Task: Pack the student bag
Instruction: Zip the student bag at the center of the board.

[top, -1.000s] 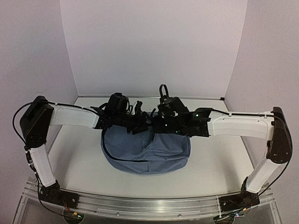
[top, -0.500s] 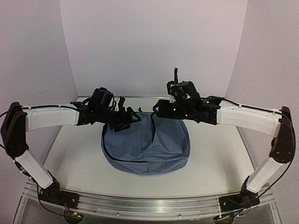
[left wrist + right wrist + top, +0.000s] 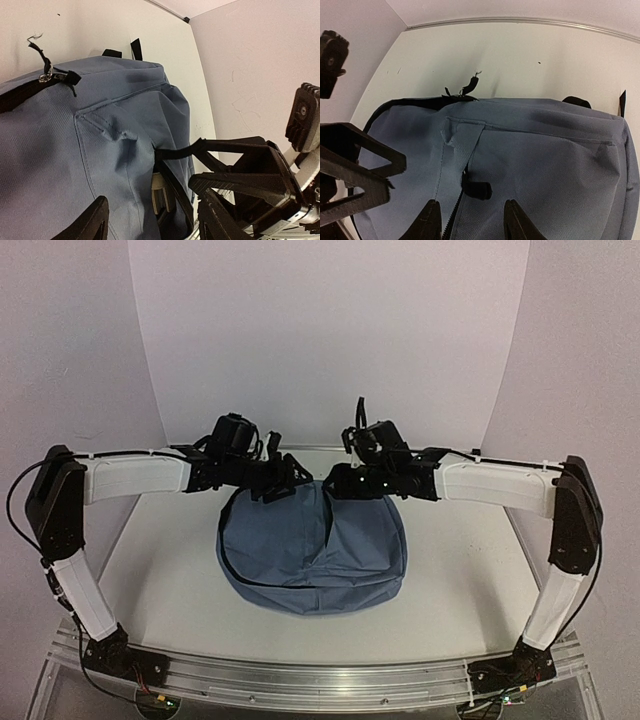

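Note:
The slate-blue student bag (image 3: 310, 550) lies flat in the middle of the table. My left gripper (image 3: 283, 480) and right gripper (image 3: 336, 483) hover close together over its far edge. In the left wrist view the left gripper (image 3: 152, 210) is open above the bag (image 3: 60, 150). A zip opening there shows a cream item (image 3: 160, 192) inside. The right gripper (image 3: 245, 175) stands just beside that opening. In the right wrist view the right gripper (image 3: 471, 207) is open over a black zip pull (image 3: 479, 190) that lies loose on the bag (image 3: 545, 165).
The white table (image 3: 460, 560) is closed in by pale walls at the back and on both sides. A second zip pull with a frayed cord (image 3: 468, 87) sticks out at the bag's edge. Dark straps (image 3: 135, 48) show past the bag.
Both arms lifted off the bag's top edge, swung apart, then came back towards each other over its far edge. The bag now lies more uncovered.

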